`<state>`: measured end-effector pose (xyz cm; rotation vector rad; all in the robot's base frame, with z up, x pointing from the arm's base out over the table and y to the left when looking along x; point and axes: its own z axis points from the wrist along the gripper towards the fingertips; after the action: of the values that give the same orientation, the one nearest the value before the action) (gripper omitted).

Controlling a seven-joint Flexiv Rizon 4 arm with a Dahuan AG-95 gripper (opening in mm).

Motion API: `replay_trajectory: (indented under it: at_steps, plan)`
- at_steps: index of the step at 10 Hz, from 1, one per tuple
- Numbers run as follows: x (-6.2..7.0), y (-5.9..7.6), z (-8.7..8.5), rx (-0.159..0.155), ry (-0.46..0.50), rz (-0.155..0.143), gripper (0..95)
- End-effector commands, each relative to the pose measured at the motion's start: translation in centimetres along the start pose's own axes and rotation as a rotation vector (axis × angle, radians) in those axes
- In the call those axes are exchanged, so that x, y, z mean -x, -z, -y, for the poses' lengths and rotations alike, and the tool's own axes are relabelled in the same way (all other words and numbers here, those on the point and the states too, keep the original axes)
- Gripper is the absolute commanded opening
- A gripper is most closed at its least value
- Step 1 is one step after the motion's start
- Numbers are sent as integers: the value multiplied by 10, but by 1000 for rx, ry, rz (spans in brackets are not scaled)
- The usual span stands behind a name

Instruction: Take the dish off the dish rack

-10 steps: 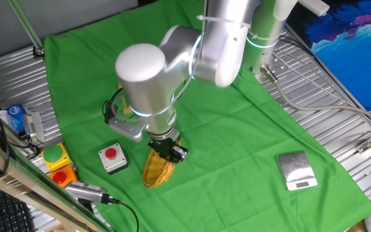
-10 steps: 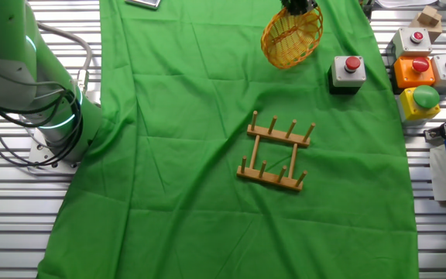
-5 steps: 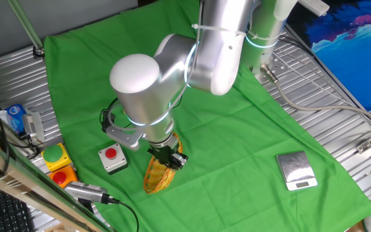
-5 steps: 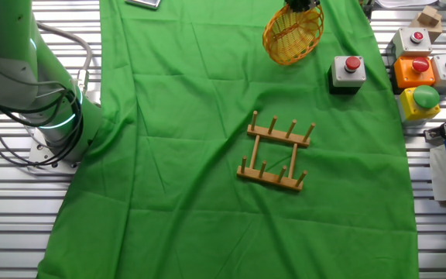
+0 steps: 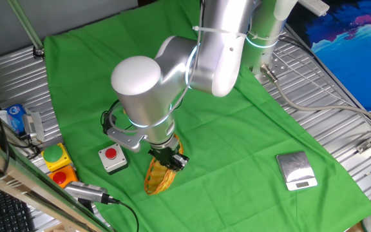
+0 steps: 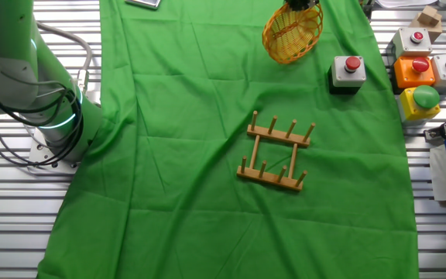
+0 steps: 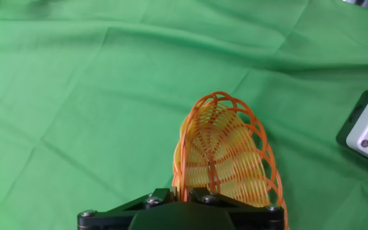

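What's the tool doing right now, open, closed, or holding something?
Tool: closed on the rim of the wicker dish, well away from the wooden rack.

A wrinkled green cloth is covering the middle of a table whose ribbed metal top is showing on both sides. A blue picture is lying at one corner, and a green pole is leaning at the far edge, everything sitting under even light
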<state>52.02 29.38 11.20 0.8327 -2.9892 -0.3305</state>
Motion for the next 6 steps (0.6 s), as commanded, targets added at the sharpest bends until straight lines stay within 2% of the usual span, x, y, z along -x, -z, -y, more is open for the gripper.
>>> replay_trajectory:
  at_steps: [1,6]
  plan:
    - [-2,-1,-1,1,-3,-1,0]
    - [-5,-5,-1,1,4,3,0]
